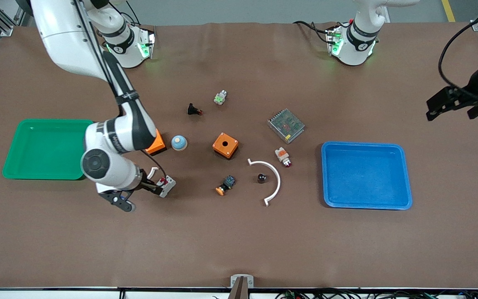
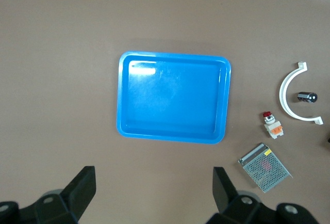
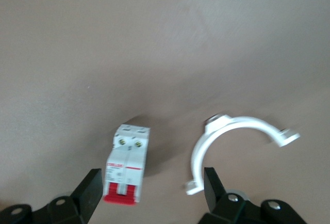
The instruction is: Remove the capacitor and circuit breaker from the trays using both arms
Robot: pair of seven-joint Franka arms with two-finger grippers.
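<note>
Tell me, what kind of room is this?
Probably a robot lab: two arms share a brown table holding a green tray, a blue tray and small electrical parts such as the breaker.

The small light-grey breaker block (image 1: 167, 185) with a red lever lies on the table. The tiny black cylindrical capacitor (image 1: 261, 178) rests inside the curve of a white clip.

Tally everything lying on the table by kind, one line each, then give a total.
Trays: 2 (green tray, blue tray)
White curved clips: 2 ()
Breaker: 1
Capacitor: 1
Orange boxes: 2 ()
Meshed power supply: 1
Push-button and lamp parts: 5
Total: 14
</note>
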